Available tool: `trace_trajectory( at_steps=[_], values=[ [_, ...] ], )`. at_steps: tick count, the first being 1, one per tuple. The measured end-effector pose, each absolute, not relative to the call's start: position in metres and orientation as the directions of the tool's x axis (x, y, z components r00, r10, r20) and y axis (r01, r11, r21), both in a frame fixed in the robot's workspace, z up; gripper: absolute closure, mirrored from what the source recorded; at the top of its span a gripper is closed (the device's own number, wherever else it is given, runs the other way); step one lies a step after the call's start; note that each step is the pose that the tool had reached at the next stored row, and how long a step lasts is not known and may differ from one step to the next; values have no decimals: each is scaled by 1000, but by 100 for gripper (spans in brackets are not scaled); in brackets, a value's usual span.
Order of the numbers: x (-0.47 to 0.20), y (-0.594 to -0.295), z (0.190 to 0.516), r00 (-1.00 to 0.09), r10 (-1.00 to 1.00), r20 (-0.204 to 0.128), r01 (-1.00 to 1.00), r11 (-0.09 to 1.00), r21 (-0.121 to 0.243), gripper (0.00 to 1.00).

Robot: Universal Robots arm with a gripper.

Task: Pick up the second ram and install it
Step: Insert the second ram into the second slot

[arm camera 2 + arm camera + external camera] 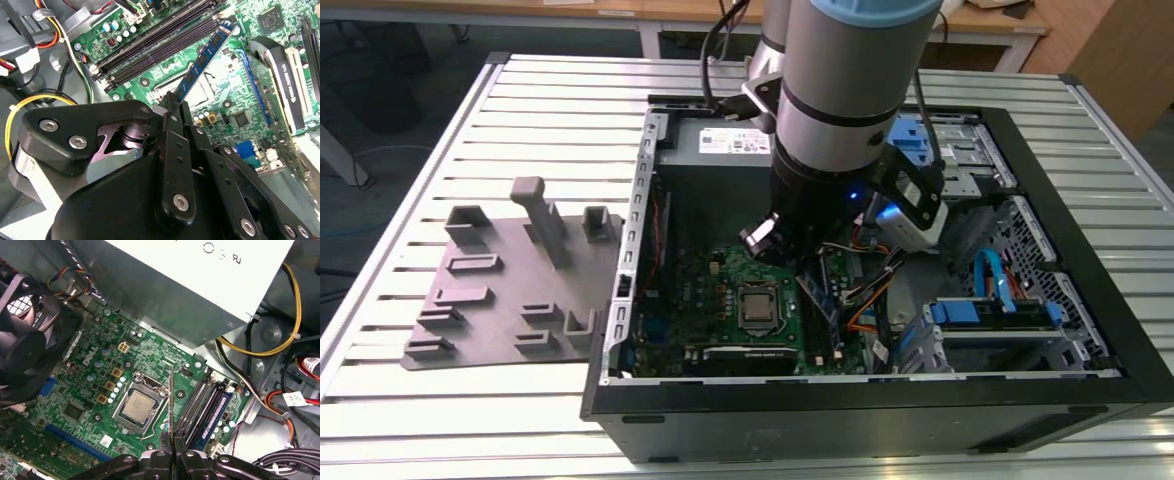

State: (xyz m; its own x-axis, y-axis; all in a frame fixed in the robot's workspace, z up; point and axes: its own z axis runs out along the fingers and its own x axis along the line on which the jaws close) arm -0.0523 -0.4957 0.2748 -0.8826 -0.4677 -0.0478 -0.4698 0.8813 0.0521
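Note:
The second ram is a narrow blue stick with dark chips, and my gripper is shut on one end of it. It hangs tilted above the green motherboard, between the silver processor and the dark memory slots. The first wrist view shows the second ram edge-on as a thin line rising from the gripper, just beside the memory slots. Another blue stick sits in the outermost slot. In the exterior view my arm reaches down into the open computer case.
A grey plastic tray with upright posts lies on the slatted table at the exterior view's left. Inside the case are the power supply, a black fan, cable bundles and a drive cage.

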Motion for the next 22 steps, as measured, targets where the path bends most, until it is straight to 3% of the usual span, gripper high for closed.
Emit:
trace_trajectory(
  at_steps=[22],
  values=[
    [-52, -496, 275, -936, -350, -48, -352, 934, 52, 89]
  ],
)
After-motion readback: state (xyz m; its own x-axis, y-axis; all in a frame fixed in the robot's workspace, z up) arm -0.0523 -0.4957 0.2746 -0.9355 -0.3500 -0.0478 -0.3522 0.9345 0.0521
